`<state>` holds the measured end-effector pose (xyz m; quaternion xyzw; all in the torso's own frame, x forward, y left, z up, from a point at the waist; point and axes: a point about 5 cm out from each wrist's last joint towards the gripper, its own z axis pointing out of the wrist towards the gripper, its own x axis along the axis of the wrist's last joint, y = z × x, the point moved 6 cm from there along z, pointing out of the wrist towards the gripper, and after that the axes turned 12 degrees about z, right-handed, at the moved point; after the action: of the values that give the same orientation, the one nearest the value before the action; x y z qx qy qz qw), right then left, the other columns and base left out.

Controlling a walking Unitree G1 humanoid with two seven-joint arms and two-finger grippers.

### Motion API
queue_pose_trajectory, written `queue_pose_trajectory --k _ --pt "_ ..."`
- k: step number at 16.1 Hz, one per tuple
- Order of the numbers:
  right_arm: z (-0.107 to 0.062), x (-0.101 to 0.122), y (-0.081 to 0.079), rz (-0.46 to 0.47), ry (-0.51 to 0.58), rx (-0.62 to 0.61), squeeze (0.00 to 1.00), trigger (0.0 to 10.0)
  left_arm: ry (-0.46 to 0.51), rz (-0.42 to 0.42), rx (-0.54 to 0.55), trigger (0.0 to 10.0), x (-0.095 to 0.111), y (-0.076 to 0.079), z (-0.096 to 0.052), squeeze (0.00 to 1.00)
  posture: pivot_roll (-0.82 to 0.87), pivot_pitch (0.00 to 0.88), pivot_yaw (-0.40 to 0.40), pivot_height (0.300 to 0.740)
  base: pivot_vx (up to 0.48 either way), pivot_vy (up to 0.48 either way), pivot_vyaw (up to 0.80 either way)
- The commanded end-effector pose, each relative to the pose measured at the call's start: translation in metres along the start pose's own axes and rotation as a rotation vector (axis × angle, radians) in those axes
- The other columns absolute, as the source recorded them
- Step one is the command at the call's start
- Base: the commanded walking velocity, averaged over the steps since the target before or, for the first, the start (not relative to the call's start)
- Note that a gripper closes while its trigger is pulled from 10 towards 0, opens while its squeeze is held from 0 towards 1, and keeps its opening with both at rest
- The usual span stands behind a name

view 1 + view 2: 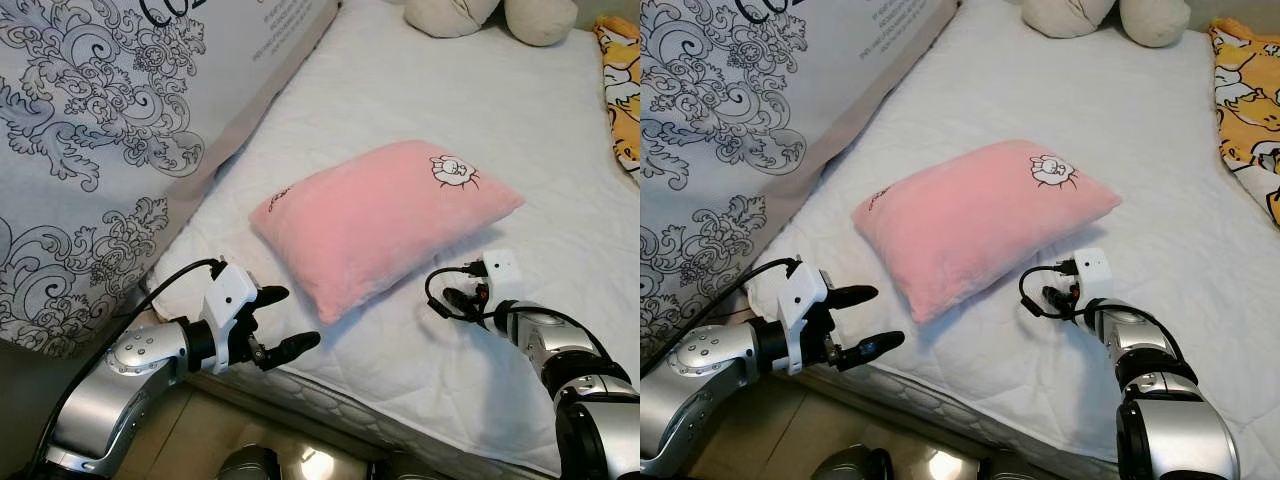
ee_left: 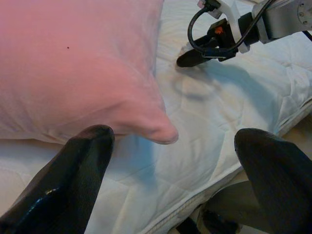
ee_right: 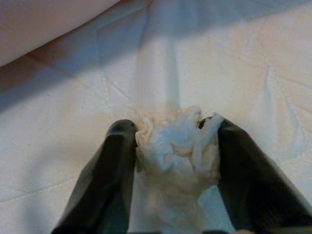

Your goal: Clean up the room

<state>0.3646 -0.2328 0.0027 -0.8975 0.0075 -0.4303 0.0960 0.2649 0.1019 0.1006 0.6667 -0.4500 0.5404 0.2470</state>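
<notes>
The right gripper (image 3: 170, 146) pinches one crumpled tissue (image 3: 178, 141) between its fingers, low over the mattress (image 1: 420, 90) just right of the one pink pillow (image 1: 380, 220), whose long axis runs from near left to far right. The left gripper (image 1: 285, 320) hangs spread at the near edge, just left of the pillow's near corner, holding nothing.

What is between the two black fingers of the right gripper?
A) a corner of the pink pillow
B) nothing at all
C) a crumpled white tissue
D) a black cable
C: in the right wrist view the right gripper has its fingers on either side of a crumpled white tissue on the white mattress, with the pink pillow lying apart from it.
</notes>
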Motion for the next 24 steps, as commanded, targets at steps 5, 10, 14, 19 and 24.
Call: queue_pose_trajectory --k 5,10,14,19,24 --pt "-0.001 0.001 0.002 0.001 0.003 -0.003 0.0 0.0 -0.004 0.011 -0.02 10.0 -0.002 0.002 0.001 0.0 0.01 0.117 0.034 0.74 0.0 0.0 0.0" --pt "-0.001 0.0 0.004 0.004 0.004 -0.009 0.0 0.0 -0.002 0.022 -0.031 10.0 -0.002 0.004 0.001 0.0 0.01 0.087 0.043 0.74 0.0 0.0 0.0" --pt "-0.002 -0.001 0.005 0.009 0.005 -0.015 0.0 0.0 0.002 0.029 -0.038 10.0 0.0 0.007 0.0 0.0 0.01 0.081 0.048 0.74 0.0 0.0 0.0" --pt "-0.017 0.021 0.031 0.107 0.149 -0.082 0.0 0.0 0.016 -0.008 0.111 10.0 0.001 -0.007 -0.003 0.0 0.0 0.049 0.012 0.74 0.0 0.0 0.0" --pt "-0.067 0.048 0.028 0.202 0.371 -0.041 0.0 0.0 0.143 -0.13 0.207 10.0 0.022 -0.011 -0.008 0.0 -0.02 0.047 0.024 0.74 0.0 0.0 0.0"
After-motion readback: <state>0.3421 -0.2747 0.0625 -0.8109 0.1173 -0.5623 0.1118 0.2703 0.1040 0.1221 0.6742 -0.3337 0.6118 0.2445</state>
